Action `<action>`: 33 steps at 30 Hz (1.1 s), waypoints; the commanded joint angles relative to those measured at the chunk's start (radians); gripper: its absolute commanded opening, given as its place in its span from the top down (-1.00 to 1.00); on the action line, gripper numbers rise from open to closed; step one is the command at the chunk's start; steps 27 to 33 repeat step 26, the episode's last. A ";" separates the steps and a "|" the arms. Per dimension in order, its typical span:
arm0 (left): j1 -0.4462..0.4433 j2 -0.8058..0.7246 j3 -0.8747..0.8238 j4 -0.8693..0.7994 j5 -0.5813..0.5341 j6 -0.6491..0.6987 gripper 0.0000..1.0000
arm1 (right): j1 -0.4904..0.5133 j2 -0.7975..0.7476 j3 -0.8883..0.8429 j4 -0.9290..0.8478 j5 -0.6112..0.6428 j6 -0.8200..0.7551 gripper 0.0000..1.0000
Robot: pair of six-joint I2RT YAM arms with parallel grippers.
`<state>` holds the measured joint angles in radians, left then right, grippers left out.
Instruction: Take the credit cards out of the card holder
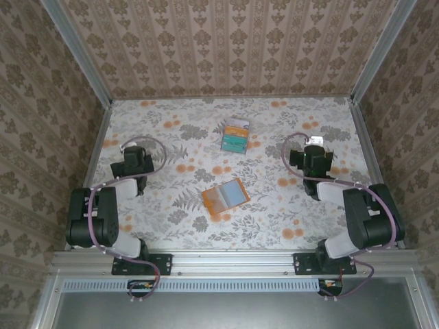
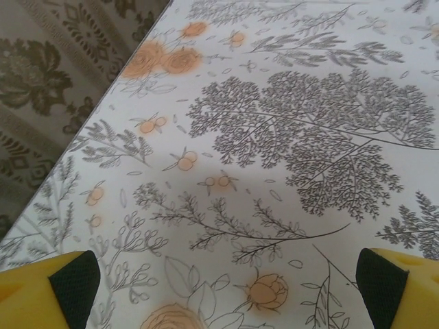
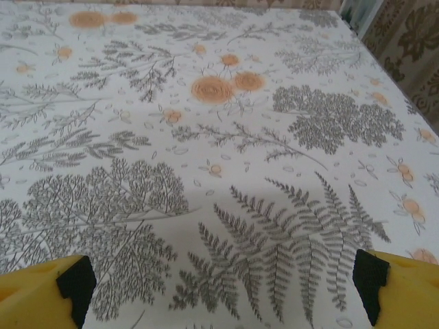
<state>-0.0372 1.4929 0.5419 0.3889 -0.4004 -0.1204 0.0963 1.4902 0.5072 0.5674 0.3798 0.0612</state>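
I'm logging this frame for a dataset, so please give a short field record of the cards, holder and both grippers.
credit cards: still tucked in the holder
card holder: lying open, near centre
left gripper: open, empty, over the table's left side
right gripper: open, empty, over the table's right side

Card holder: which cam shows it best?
Top external: the card holder lies flat mid-table, whole outline and pale inner panel clear. Both wrist cameras face patterned tabletop elsewhere.
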 commanded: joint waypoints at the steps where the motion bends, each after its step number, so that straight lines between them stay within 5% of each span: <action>1: 0.004 -0.025 -0.071 0.281 0.132 0.088 -1.00 | -0.020 0.000 -0.057 0.188 -0.069 -0.006 -0.99; 4: -0.003 0.066 -0.190 0.619 0.215 0.153 -1.00 | -0.029 0.022 -0.126 0.317 -0.140 -0.023 -0.99; 5: -0.002 0.035 -0.157 0.495 0.210 0.123 -1.00 | -0.028 0.066 -0.143 0.424 -0.146 -0.041 -0.99; 7: -0.012 0.059 -0.163 0.548 0.192 0.150 -1.00 | -0.034 0.033 -0.114 0.301 -0.165 -0.023 -0.99; 33: -0.019 0.043 -0.155 0.502 0.184 0.140 -1.00 | -0.047 0.040 -0.116 0.320 -0.190 -0.022 -0.99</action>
